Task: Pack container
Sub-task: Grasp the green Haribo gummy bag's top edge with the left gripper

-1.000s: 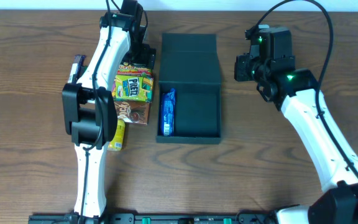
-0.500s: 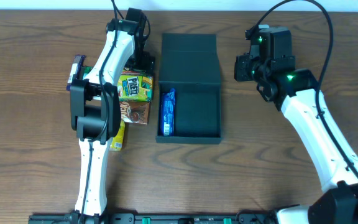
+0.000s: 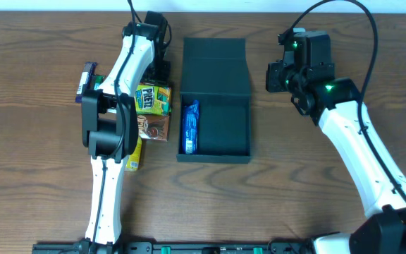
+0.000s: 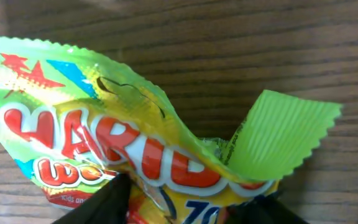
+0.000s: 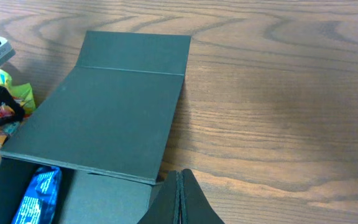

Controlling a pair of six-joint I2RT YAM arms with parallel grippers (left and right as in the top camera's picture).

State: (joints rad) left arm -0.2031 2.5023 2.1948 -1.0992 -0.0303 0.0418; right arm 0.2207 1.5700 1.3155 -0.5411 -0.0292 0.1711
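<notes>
Container (image 3: 224, 130): one blue pack (image 3: 190, 127) inside

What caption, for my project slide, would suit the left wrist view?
Close-up: the left tool straddles a crinkled green-yellow Haribo bag over the wooden table.

— How many boxes?
— One teal container (image 3: 214, 67).
— And snacks?
— One blue pack (image 3: 190, 128), one Haribo bag (image 4: 98, 134), one green-and-yellow box (image 3: 154, 99), one brown pack (image 3: 155, 127), one yellow pack (image 3: 134, 156), and one purple-edged item (image 3: 87, 73), its kind unclear.
— Robot arms?
— Two: left arm (image 3: 105, 192), right arm (image 3: 351, 135).
</notes>
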